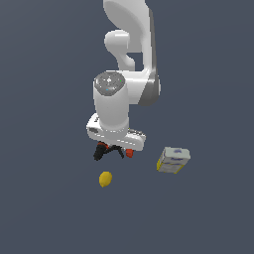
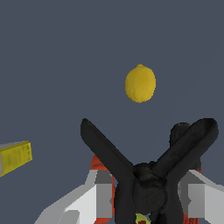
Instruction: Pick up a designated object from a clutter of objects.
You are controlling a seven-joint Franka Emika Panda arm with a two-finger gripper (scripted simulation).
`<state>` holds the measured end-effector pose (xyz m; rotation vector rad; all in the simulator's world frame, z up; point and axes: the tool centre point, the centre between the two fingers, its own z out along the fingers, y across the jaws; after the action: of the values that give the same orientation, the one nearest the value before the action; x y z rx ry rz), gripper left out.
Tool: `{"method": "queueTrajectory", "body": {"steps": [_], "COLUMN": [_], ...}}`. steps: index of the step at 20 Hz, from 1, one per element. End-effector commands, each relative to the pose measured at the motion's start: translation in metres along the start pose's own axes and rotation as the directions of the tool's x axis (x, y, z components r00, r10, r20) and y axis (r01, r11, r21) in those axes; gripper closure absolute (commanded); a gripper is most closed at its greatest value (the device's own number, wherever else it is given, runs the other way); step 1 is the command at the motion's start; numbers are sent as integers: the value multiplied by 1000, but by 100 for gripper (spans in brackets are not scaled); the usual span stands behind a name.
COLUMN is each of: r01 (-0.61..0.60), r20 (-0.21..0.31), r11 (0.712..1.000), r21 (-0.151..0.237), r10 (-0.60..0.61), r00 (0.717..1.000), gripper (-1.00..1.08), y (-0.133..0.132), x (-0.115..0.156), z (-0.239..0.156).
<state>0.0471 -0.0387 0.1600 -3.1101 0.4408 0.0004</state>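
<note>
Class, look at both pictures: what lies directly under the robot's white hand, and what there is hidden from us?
Under the gripper sits the black spring clamp, legs spread, between the fingers. Red parts show beside it in the exterior view. The hand covers the clamp's middle, so contact cannot be confirmed.

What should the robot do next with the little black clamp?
Probably lift straight up a bit. In the wrist view the tool seems to sit around the black clamp, fingers on both sides. The lemon and box lie apart, so rising looks safe.
</note>
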Motion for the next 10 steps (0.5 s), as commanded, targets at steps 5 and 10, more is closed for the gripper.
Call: {"method": "queueTrajectory", "body": {"steps": [5, 10], "r01": [-1, -1], "r20": [-1, -2], "r11": [1000, 1000], "r21": [-2, -3], "r10": [1, 1], "r00": [1000, 1000], "gripper": [108, 108], "y": [-58, -103], "x": [-32, -56], "z": [-54, -95]}}
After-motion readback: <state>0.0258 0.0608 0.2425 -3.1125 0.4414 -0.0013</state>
